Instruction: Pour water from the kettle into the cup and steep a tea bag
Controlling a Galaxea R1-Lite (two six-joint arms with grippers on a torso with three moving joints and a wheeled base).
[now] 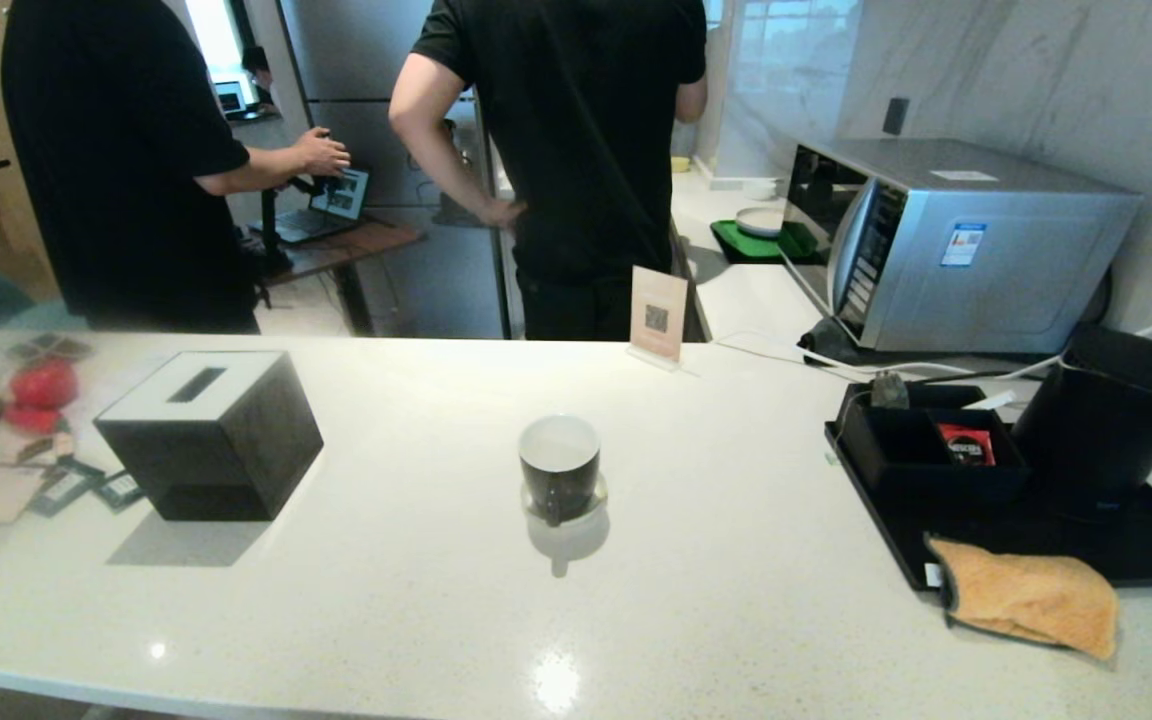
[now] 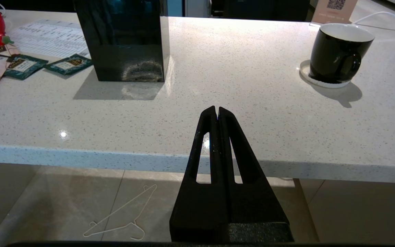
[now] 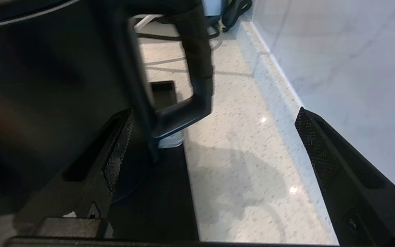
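The black cup with a white inside stands on a small coaster mid-counter, also seen in the left wrist view. The big black kettle stands at the right on a black tray. A small grey-green tea bag sticks up from the black box on that tray. My right gripper is open beside the kettle; one finger lies close along the kettle's body, and the handle is just ahead of the gap, not between the pads. My left gripper is shut and empty, parked in front of the counter edge.
A black tissue box stands at the left, with teal packets beside it. A red sachet lies in the tray's box, and an orange cloth at the tray's front. A microwave and wall stand behind the kettle. Two people stand beyond the counter.
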